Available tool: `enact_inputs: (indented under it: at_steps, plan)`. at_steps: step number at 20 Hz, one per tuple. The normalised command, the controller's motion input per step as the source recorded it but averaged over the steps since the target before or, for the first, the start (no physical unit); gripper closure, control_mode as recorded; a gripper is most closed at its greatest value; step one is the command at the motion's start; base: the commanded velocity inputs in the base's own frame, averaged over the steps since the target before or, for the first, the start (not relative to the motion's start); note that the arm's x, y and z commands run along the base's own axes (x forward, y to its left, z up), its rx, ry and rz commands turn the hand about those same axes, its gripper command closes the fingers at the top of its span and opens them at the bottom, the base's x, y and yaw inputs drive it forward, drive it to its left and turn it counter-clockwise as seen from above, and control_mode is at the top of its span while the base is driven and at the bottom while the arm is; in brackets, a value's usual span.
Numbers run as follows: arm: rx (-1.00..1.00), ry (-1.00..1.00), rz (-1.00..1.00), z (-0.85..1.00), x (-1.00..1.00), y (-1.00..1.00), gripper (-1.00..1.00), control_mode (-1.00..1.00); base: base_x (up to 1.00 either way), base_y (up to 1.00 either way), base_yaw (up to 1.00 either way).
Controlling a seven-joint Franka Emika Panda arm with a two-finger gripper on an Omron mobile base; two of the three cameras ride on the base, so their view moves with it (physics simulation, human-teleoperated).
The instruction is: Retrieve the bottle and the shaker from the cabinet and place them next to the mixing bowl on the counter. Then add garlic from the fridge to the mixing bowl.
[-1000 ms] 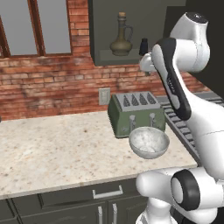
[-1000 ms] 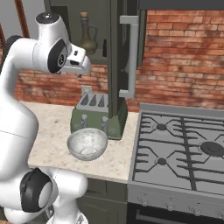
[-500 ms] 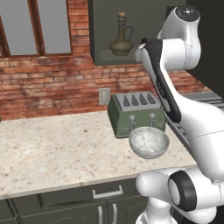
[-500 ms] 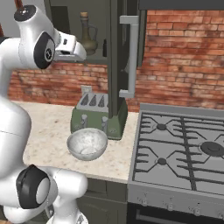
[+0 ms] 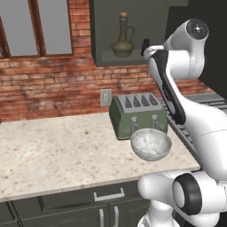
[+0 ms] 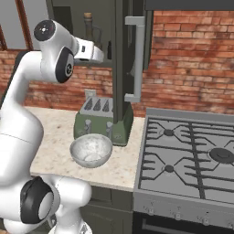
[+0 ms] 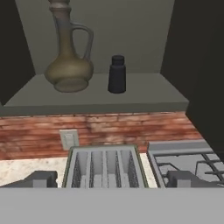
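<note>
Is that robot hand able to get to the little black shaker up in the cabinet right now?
Probably yes. The cabinet door stands open, and the shaker sits upright near the shelf's front edge, apart from the bottle. The gripper is open, facing the shelf, with nothing between them.

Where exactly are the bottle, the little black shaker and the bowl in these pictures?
bottle [image 7: 69, 72]: hand view, on its bulbous body.
shaker [image 7: 117, 76]: hand view, on the middle of its side.
bowl [image 5: 150, 142]: left base view, on its mottled inside.
</note>
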Motion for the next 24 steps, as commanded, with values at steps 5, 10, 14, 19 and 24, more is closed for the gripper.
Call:
enact_inputs:
  at_steps: [5,10,14,19,24]
  plan:
    - [0.00,-0.01,0.00,0.10,0.42,-0.45,-1.00,-1.00,0.00,0.00,0.00]
    - [0.00,0.02,0.09,0.09,0.36,-0.13,-1.00,-1.00,0.00,0.00,0.00]
    - [0.00,0.10,0.09,0.14,0.26,0.00,-1.00,-1.00,0.00,0.00,0.00]
    - [0.00,0.07,0.08,0.00,0.12,0.00,-1.00,-1.00,0.00,0.00,0.00]
    - [0.00,0.02,0.00,0.00,0.26,0.04,-1.00,-1.00,0.00,0.00,0.00]
